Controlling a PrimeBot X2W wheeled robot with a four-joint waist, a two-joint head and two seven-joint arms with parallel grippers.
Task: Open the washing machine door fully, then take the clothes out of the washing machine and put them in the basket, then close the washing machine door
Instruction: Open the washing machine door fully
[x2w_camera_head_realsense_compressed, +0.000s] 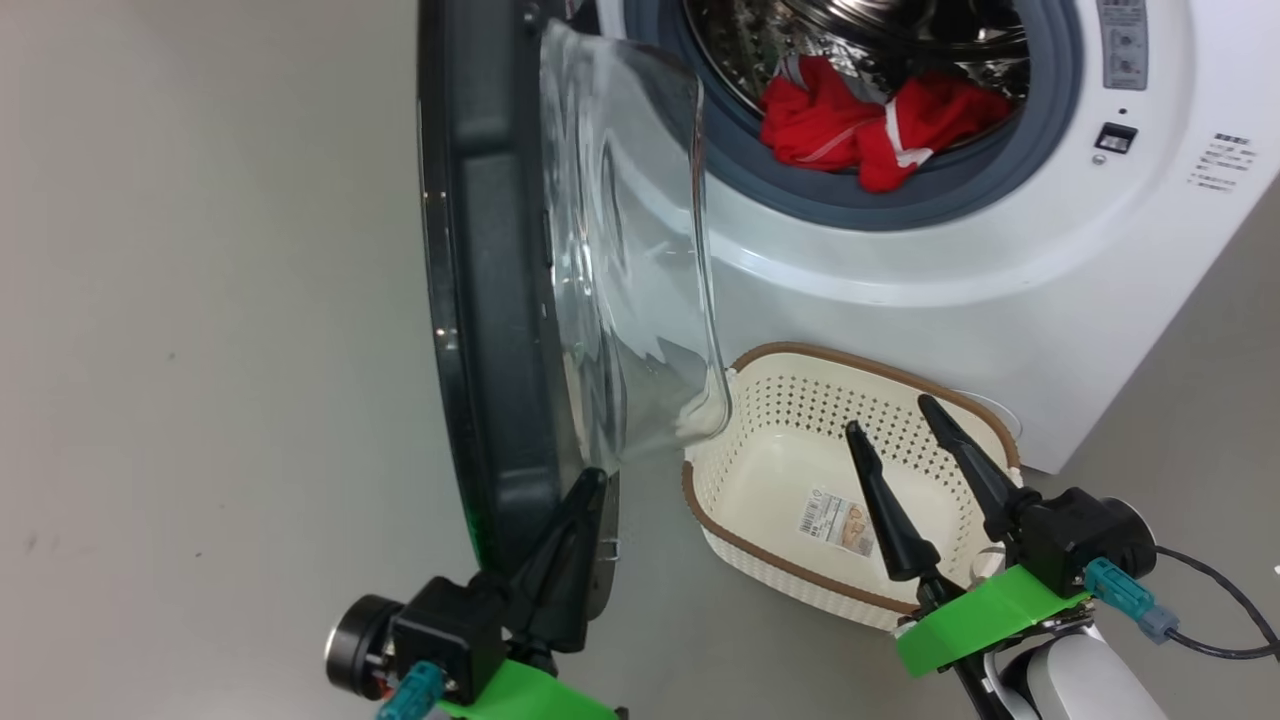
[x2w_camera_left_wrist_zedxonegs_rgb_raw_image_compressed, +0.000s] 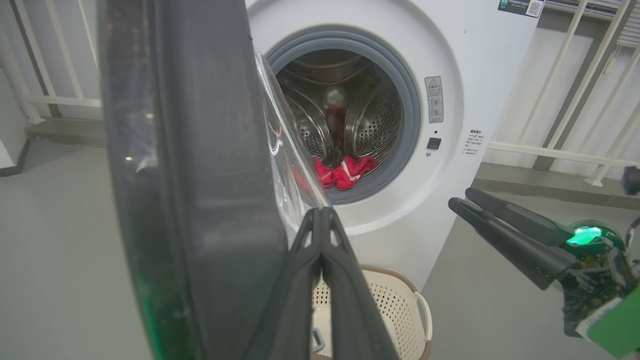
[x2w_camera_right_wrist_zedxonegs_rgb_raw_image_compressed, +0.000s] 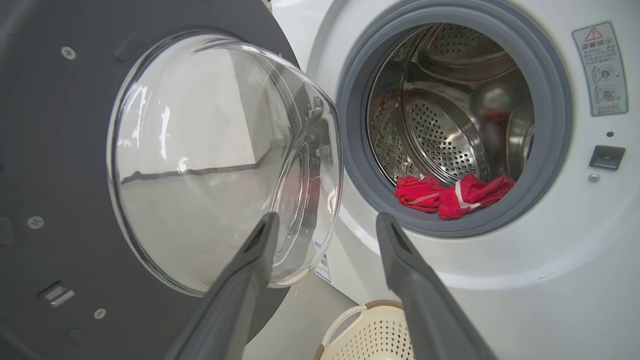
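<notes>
The washing machine door (x2w_camera_head_realsense_compressed: 485, 300) stands open, edge-on to me, its glass bowl (x2w_camera_head_realsense_compressed: 630, 250) bulging toward the washing machine (x2w_camera_head_realsense_compressed: 1000, 260). Red clothes (x2w_camera_head_realsense_compressed: 870, 125) lie at the front of the steel drum, on the grey gasket. The basket (x2w_camera_head_realsense_compressed: 760, 555) sits on the floor below the opening, with just a sticker on its floor. My left gripper (x2w_camera_head_realsense_compressed: 592, 482) is shut with nothing in it, right by the inner side of the door's lower rim (x2w_camera_left_wrist_zedxonegs_rgb_raw_image_compressed: 200, 175). My right gripper (x2w_camera_head_realsense_compressed: 888, 413) hangs open over the basket's right half, pointing at the clothes (x2w_camera_right_wrist_zedxonegs_rgb_raw_image_compressed: 450, 192).
Grey floor (x2w_camera_head_realsense_compressed: 200, 350) stretches out left of the door. A black cable (x2w_camera_head_realsense_compressed: 1220, 610) trails from my right wrist. White railings (x2w_camera_left_wrist_zedxonegs_rgb_raw_image_compressed: 560, 125) stand behind the machine. The door's latch hook (x2w_camera_head_realsense_compressed: 610, 546) sticks out by my left fingers.
</notes>
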